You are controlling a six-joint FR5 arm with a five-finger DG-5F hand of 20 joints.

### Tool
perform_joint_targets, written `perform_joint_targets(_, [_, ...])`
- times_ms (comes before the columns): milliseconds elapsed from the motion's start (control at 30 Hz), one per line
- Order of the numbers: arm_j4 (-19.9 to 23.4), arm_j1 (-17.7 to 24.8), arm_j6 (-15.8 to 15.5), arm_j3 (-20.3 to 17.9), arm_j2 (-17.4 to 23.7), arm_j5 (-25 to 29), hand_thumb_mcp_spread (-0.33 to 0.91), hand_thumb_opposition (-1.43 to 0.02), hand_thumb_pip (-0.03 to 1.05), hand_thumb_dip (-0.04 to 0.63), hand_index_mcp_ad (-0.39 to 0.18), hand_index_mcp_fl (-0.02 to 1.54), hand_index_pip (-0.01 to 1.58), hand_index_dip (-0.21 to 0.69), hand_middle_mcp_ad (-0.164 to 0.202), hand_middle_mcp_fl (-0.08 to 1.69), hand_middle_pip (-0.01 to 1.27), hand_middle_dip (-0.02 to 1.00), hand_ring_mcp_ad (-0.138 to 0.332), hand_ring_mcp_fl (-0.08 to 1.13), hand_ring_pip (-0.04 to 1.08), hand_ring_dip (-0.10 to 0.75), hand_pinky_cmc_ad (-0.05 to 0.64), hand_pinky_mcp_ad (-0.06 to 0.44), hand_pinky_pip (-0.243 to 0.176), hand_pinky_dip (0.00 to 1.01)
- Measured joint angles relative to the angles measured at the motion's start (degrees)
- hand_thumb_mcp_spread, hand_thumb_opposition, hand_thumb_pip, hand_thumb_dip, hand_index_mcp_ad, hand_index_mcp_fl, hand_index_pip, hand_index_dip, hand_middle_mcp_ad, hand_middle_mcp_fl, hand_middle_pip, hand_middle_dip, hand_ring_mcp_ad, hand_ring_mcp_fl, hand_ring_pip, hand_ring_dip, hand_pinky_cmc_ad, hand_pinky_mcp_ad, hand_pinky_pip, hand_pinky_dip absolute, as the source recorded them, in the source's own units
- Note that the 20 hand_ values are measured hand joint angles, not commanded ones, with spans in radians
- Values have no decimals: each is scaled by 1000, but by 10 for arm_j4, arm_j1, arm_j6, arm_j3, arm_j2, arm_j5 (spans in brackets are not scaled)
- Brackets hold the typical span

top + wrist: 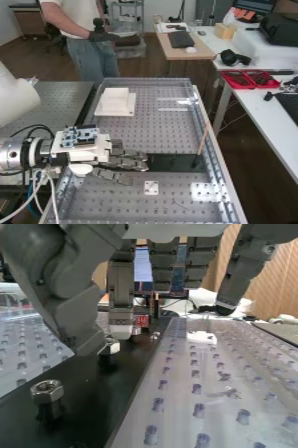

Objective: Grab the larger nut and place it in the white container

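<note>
My hand (86,151) is open, the larger nut (109,347) between thumb and fingers; gripping it and filling the white container (116,96), well apart, seemingly remain.

The larger nut (113,347) is a bright, bare-metal piece, seen in the middle distance of the wrist view. It stands on the flat black bar (90,411), just beside the thumb tip of the robot hand (126,156), which partly hides it; whether they touch cannot be told. The white container (116,95) sits level on the perforated counter (149,135), left of centre in the upper half of the high view: a squarish raised part on a wider, flat base. Its inside cannot be made out.
</note>
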Motion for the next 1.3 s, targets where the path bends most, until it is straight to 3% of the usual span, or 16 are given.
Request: perform_joint_targets(1300, [-6,-1,-7,10,-9,-9,328,-836,833,220,-152,10,1555,-9,75,19,127,251,122,5,87,134,332,278,-61,480])
